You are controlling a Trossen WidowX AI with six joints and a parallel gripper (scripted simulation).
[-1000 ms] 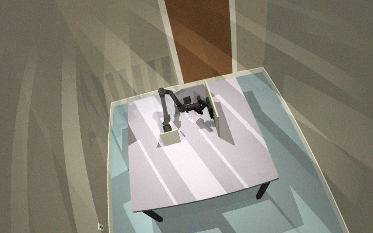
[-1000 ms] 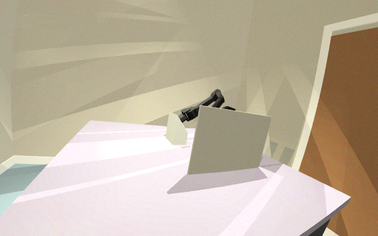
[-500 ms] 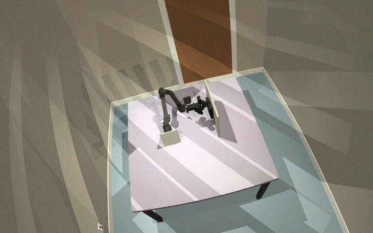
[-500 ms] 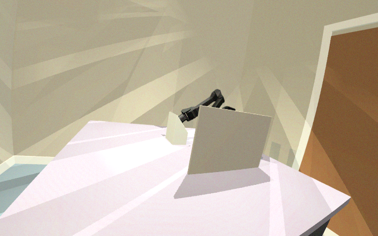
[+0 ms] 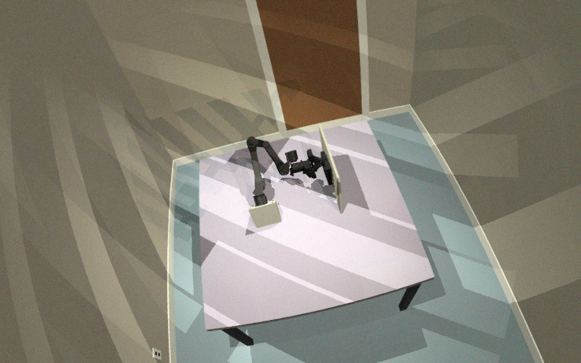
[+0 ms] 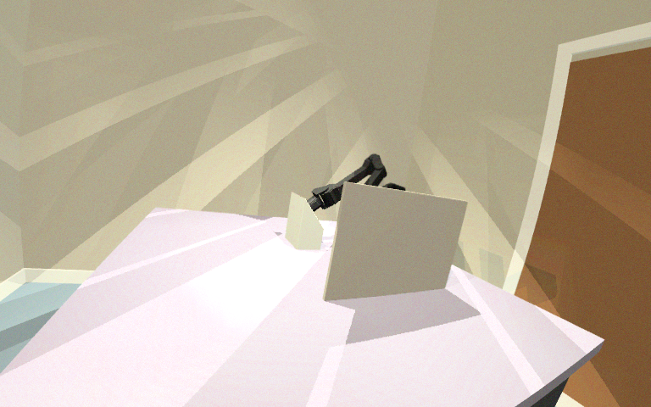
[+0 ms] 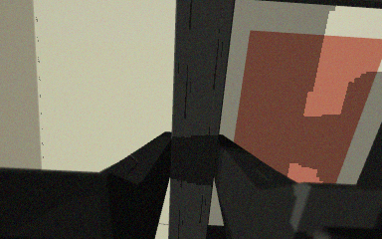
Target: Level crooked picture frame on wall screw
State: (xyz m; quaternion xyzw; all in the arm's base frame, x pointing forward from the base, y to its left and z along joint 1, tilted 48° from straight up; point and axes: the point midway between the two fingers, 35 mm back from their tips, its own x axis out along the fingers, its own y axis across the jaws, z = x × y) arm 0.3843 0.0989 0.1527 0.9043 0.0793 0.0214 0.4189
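The picture frame [image 5: 328,174] [image 7: 201,75] has a dark border, a grey mat and a red-brown picture. It is against the near face of an upright cream panel [image 5: 340,197] [image 6: 398,244] [image 7: 104,85]. My gripper [image 5: 322,162] [image 7: 193,141] is shut on the frame's side bar, with one finger on each side of it in the wrist view. The bar runs nearly upright there, and the picture lies to its right. The screw and notched strip are hidden. The exterior view shows only the panel's back, hiding frame and gripper. I cannot tell whether the frame is level.
The panel stands on the pale table [image 5: 299,256] [image 6: 191,336]. A cream block [image 5: 265,215] [image 6: 303,230] stands by the arm's base. The arm [image 5: 267,153] [image 6: 357,176] arches between base and panel. A brown door [image 5: 318,55] [image 6: 609,168] is in the wall behind the table.
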